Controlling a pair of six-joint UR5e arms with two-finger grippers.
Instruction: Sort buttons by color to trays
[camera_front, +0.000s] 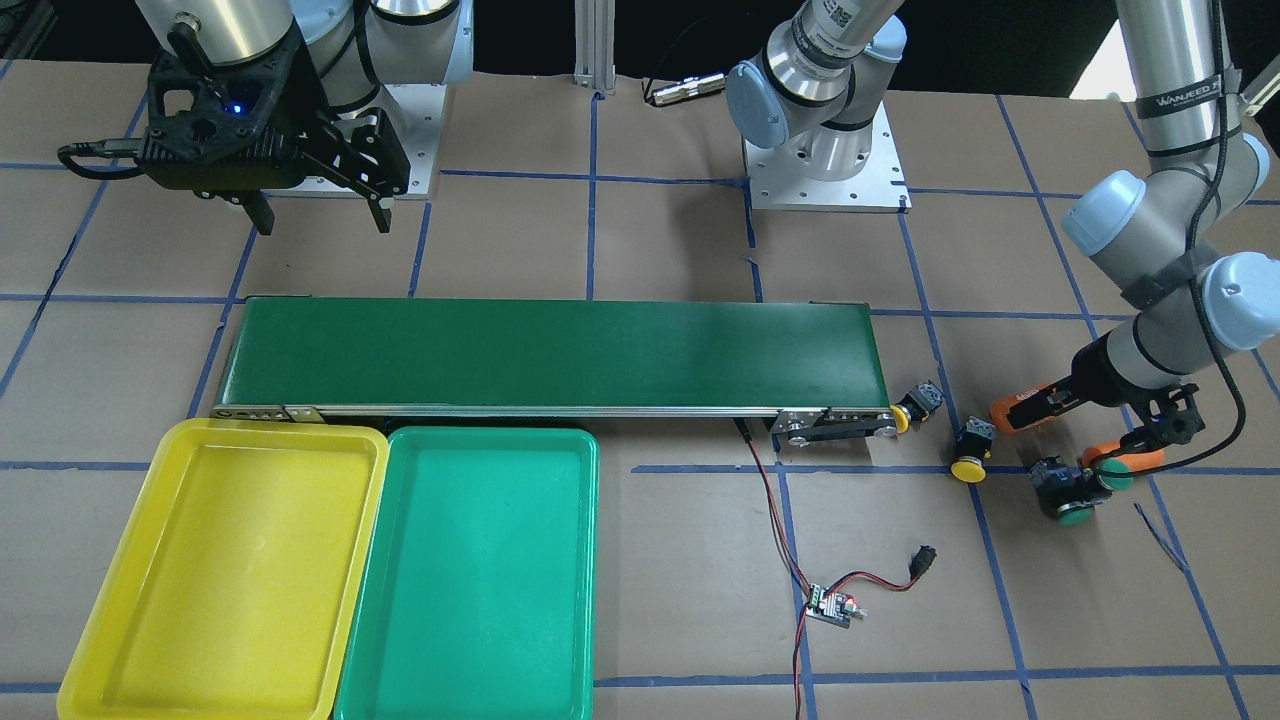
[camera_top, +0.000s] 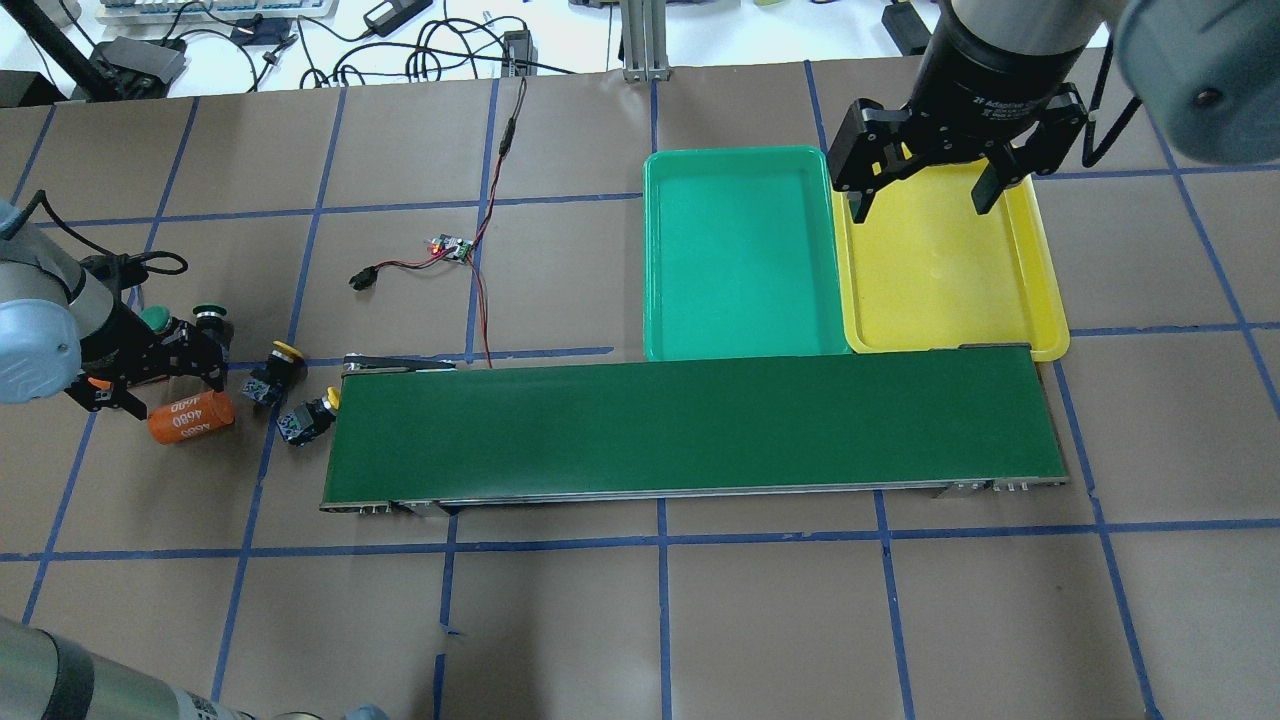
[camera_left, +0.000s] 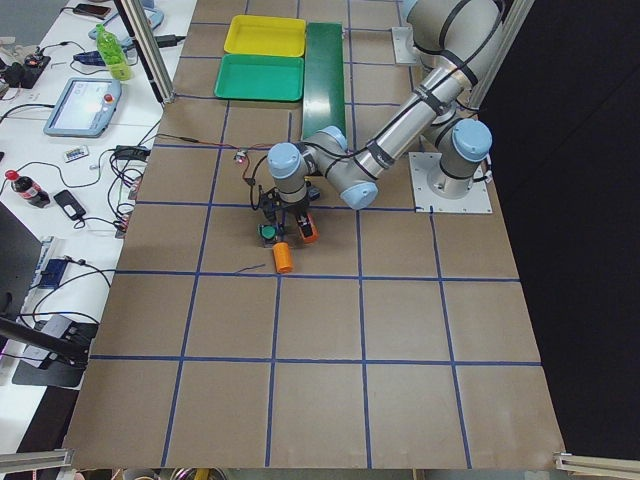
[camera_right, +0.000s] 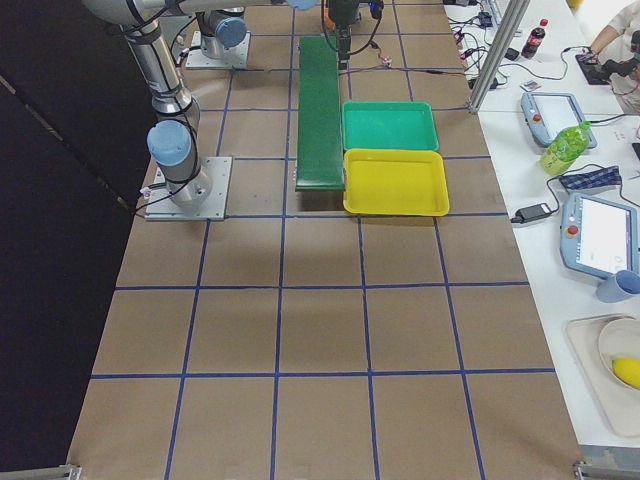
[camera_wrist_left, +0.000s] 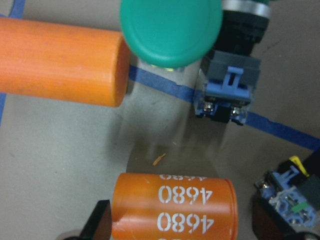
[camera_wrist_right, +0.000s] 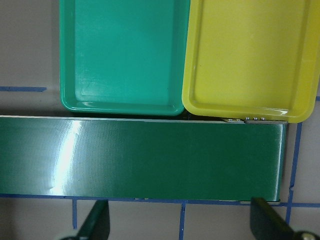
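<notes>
Plastic and probably light, the green buttons (camera_wrist_left: 170, 30) lie just beside the left gripper (camera_wrist_left: 182, 225), the yellow buttons (camera_front: 970, 455) nearer the conveyor belt (camera_front: 550, 350) end, all well apart from the green tray (camera_top: 740, 250) and yellow tray (camera_top: 950, 290). Domed caps would likely slip; the squarer dark body seems the better hold. Left fingers (camera_wrist_left: 100, 222) stand spread, clamping nothing; the right gripper (camera_top: 925, 195) hangs wide, empty, high near the belt's tray end

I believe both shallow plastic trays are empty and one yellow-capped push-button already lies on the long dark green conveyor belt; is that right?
Not quite. No button lies on the long dark green conveyor belt: both yellow-capped push-buttons lie on the brown table just off its end, as the overhead exterior view shows. The yellow plastic tray and green plastic tray are indeed empty.
</notes>
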